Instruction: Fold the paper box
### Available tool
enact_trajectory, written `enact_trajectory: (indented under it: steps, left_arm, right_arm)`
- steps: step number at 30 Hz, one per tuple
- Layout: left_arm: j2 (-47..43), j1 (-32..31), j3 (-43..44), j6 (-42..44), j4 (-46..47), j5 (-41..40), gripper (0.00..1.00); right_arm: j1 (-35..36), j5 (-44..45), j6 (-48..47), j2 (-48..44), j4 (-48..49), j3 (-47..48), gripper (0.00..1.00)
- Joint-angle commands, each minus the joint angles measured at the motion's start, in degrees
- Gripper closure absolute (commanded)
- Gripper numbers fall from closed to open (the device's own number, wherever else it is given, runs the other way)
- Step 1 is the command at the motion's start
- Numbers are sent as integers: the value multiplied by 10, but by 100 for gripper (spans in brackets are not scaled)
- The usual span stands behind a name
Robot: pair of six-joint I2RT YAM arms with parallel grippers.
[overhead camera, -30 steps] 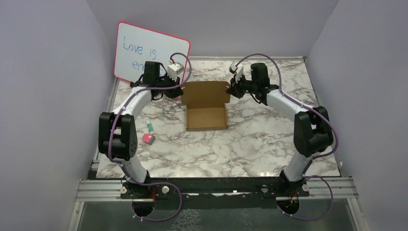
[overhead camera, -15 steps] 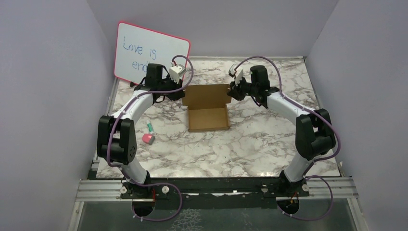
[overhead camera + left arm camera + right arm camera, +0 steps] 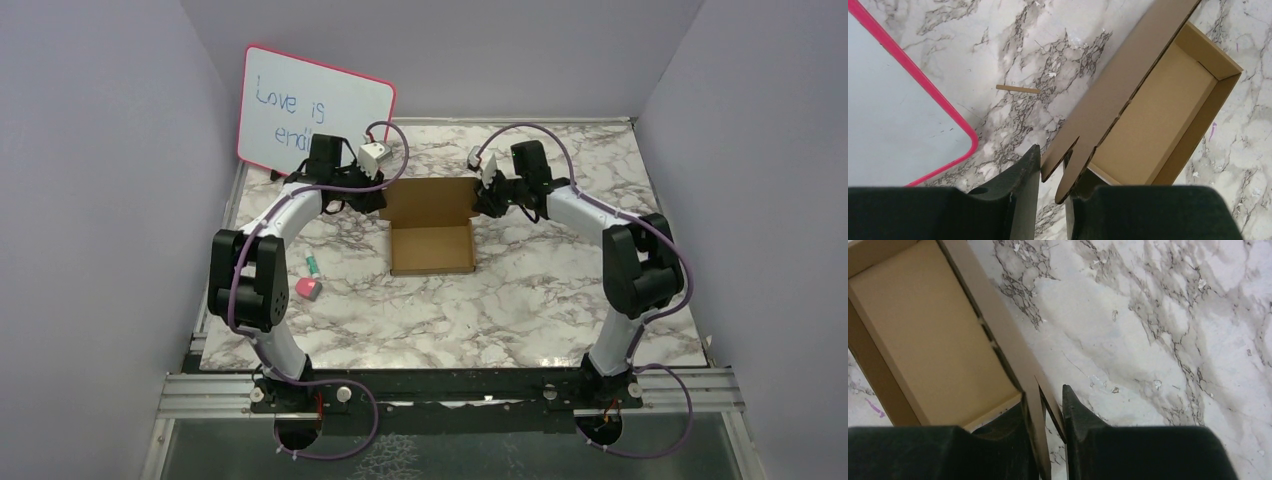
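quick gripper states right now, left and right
Left gripper: slightly open, paper box flap between its fingers.
Right gripper: slightly open, flap edge between its fingers.

Paper box [image 3: 430,240] lies between left gripper [image 3: 378,197] and right gripper [image 3: 482,199].

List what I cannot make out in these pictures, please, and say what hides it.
- On the whiteboard, the second written line: top view, the left arm covers its end.
- Contact of the left gripper with the paper box flap: left wrist view, the flap itself hides it.
- The small pink object beside the left arm: top view, too small to identify.
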Motion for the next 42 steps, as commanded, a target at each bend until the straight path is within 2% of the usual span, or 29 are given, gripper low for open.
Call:
enact_trajectory:
  steps: [1, 5, 11, 20, 33, 42]
  left_arm:
    - [17, -5, 21, 20, -13, 31, 76]
    - [23, -5, 21, 23, -14, 33, 77]
    - [24, -5, 16, 18, -13, 36, 87]
    - [20, -12, -2, -31, 21, 15, 95]
    - [-32, -51, -79, -194, 136, -155, 97]
    - [-63, -83, -122, -327, 182, -253, 96]
  right_arm:
    - [4, 5, -16, 11, -19, 13, 79]
    - [3, -3, -14, 12, -13, 12, 84]
    - [3, -11, -4, 16, -12, 15, 93]
    - [3, 0, 42, 19, 5, 9, 99]
    - [8, 68, 161, -18, 55, -40, 99]
    - [30, 164, 227, -47, 83, -77, 96]
